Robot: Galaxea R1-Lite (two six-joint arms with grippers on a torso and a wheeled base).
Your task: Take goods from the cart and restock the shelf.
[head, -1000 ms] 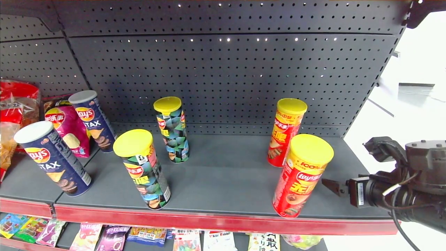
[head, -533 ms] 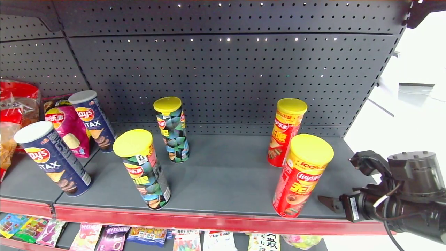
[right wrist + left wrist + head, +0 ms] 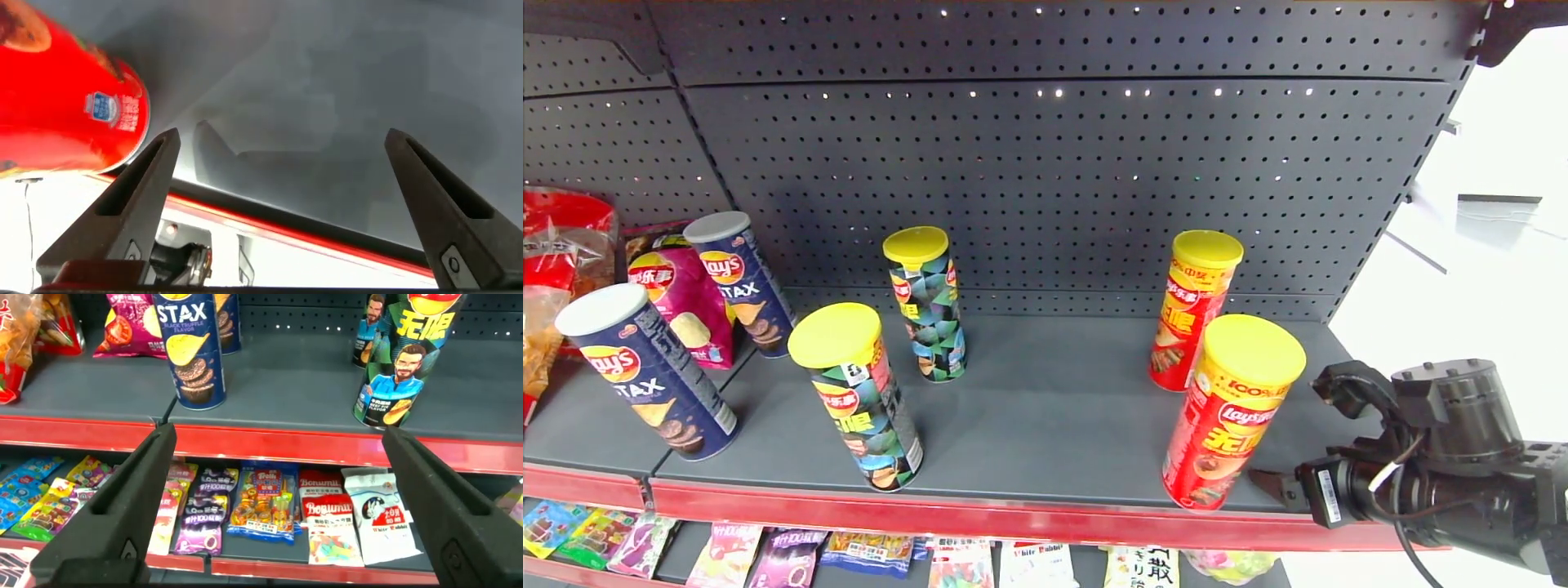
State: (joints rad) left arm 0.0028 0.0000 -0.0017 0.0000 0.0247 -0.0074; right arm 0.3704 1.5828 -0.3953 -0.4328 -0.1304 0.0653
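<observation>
On the grey shelf (image 3: 1045, 425) two red chip cans with yellow lids stand upright at the right, one in front (image 3: 1229, 412) and one behind (image 3: 1194, 309). My right gripper (image 3: 1290, 437) is open and empty, just right of the front red can, low by the shelf's red front lip (image 3: 1013, 518). In the right wrist view that red can (image 3: 65, 106) lies beside one finger of the right gripper (image 3: 282, 135), apart from it. My left gripper (image 3: 279, 433) is open and empty in front of the shelf edge, below the cans.
Two black patterned cans (image 3: 862, 396) (image 3: 927, 302) stand mid-shelf, and two navy cans (image 3: 645, 371) (image 3: 739, 282) with snack bags (image 3: 682, 294) at the left. Candy packets (image 3: 261, 502) fill the lower shelf. Bare shelf lies between the patterned and red cans. A pegboard (image 3: 1045, 180) backs the shelf.
My right gripper has shifted left and lower, closer to the front red can and the shelf's front lip. The cans have stayed put.
</observation>
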